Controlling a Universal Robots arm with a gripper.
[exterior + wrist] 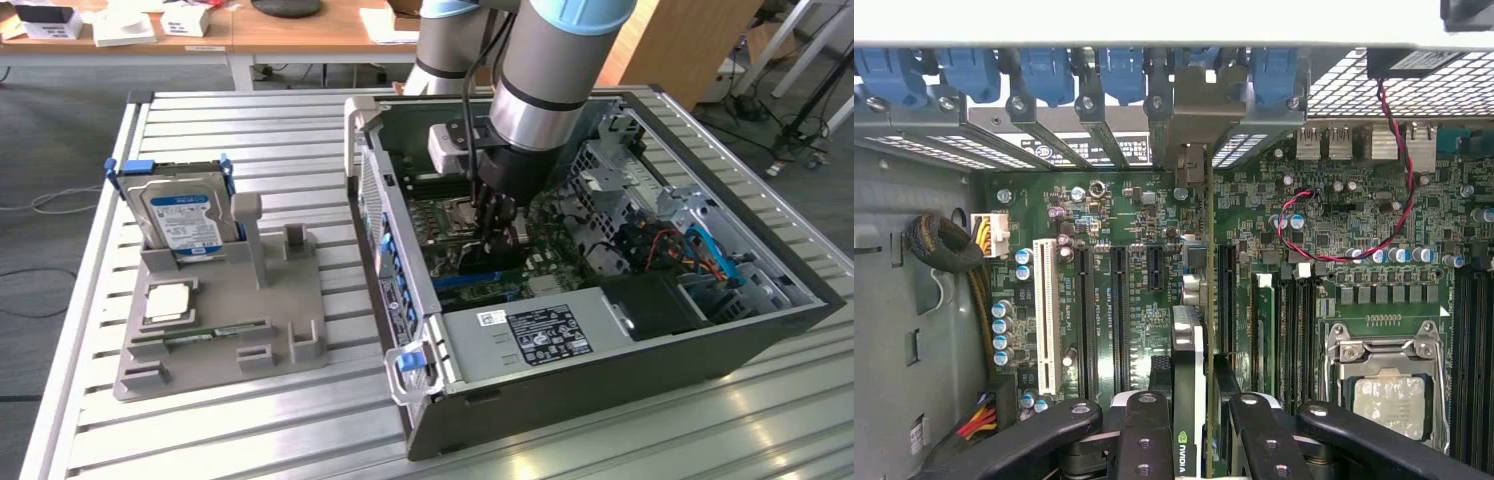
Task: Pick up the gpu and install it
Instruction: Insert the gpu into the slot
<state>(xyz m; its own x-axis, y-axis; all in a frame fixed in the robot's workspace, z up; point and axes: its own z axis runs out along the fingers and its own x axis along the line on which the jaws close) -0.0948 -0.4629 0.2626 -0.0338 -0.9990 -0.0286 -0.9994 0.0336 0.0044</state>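
In the exterior view we see the robot arm (554, 60) reaching down from the top of the frame into the open computer case (747, 330), which lies on its side on the slatted metal bench (227, 420) at the right half of the picture. The gripper (497, 232) sits low inside the case, just above the green motherboard (441, 215), near the frame's centre.

In the wrist view we look along the gpu (1189, 340), seen edge-on as a thin slab running up the middle of the frame, its metal bracket (1199, 120) standing among the blue slot clips (1044, 75) along the top. The gripper (1189, 425) is clenched on the gpu, its black fingers (1144, 430) pressed against both faces at the bottom centre. The card stands upright over the motherboard's slots.

At the left of the exterior view a grey holder (220, 320) carries a hard drive (184, 220) standing upright and a memory stick (214, 330) lying flat.
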